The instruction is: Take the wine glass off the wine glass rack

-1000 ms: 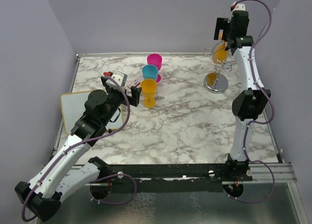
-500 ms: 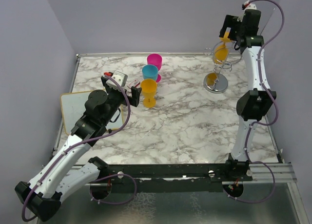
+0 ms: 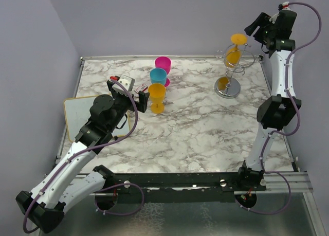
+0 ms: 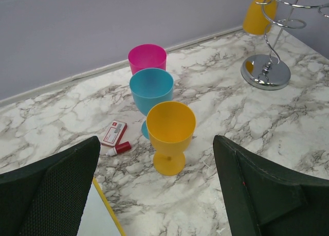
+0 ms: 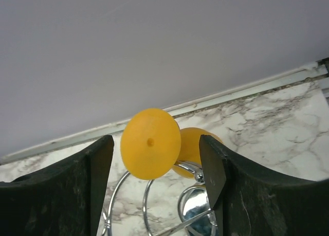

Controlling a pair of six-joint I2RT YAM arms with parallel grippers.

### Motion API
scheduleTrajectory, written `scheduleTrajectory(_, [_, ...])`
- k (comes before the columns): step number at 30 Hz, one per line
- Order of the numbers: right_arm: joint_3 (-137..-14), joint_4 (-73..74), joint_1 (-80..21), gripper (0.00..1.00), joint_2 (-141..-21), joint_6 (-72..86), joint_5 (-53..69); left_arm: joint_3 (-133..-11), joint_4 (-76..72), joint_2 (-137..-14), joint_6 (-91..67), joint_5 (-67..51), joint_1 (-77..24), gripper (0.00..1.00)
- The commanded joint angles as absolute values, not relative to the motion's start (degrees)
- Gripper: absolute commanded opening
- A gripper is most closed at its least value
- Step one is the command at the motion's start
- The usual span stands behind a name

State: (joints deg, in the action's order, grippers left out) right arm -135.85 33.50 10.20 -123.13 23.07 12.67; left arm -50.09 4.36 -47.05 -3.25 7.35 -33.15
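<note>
The orange wine glass [image 3: 233,55] hangs upside down on the silver wire wine glass rack [image 3: 228,88] at the back right, its round foot [image 3: 237,38] on top. My right gripper [image 3: 257,28] is open, high up and to the right of the foot, not touching it. In the right wrist view the foot [image 5: 150,143] and bowl [image 5: 194,146] show beyond my open right gripper [image 5: 157,163], above the rack's wire loops [image 5: 146,205]. My left gripper [image 3: 141,99] is open and empty, just left of a standing orange goblet [image 3: 157,96]; in the left wrist view the gripper [image 4: 159,195] faces that goblet [image 4: 170,132].
A blue goblet [image 3: 158,76] and a pink goblet [image 3: 163,65] stand behind the orange one. A small red-and-white box [image 4: 114,132] and a tiny red-capped bottle [image 4: 119,148] lie beside them. A yellow-edged white board [image 3: 77,110] lies at the left under my left arm.
My right gripper has drawn back up and to the right, away from the hanging glass's foot. The glass stays on the rack. The left arm has not moved.
</note>
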Motion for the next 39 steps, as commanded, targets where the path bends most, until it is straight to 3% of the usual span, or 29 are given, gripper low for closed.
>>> scheduleTrajectory(1, [-135.85, 28.86, 11.45, 0.66, -124.42, 30.74, 18.26, -49.57, 2.83, -47.12, -3.18, 7.68, -33.49, 0.94])
scheduleTrajectory(24, [-138.37, 26.81, 12.04, 0.48, -130.38, 31.91, 19.94, -49.49, 2.93, -47.34, -3.02, 8.02, -33.49, 0.94])
scheduleTrajectory(39, [-138.03, 27.58, 12.35, 0.48, -131.57, 31.55, 21.46, -49.48, 3.08, -47.2, -2.99, 8.04, -33.46, 0.95])
